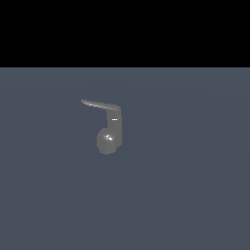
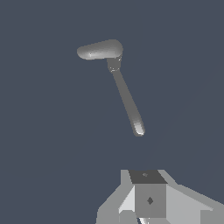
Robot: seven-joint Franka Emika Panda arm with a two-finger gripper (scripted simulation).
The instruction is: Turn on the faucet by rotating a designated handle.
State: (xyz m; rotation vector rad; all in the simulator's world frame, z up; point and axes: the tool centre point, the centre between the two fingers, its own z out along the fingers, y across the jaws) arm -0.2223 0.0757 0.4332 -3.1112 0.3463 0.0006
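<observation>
Only part of the hand (image 2: 149,199) showed, in the wrist view: blocky grey and white shapes cut off by the picture's edge. Whether its fingers were spread or pressed together could not be told. It touched nothing and sat apart from the handle (image 2: 127,102), whose rounded tip was the part nearest it. That thin grey lever ran away from the hand to join the faucet (image 2: 101,49). In the exterior view no hand appeared. There the faucet (image 1: 111,133) stood alone near the middle of the flat blue-grey table (image 1: 195,185), its bulbous base low and a short post rising from it. From the post's top the handle (image 1: 99,104) jutted toward about ten o'clock, tapering to a thin end.
</observation>
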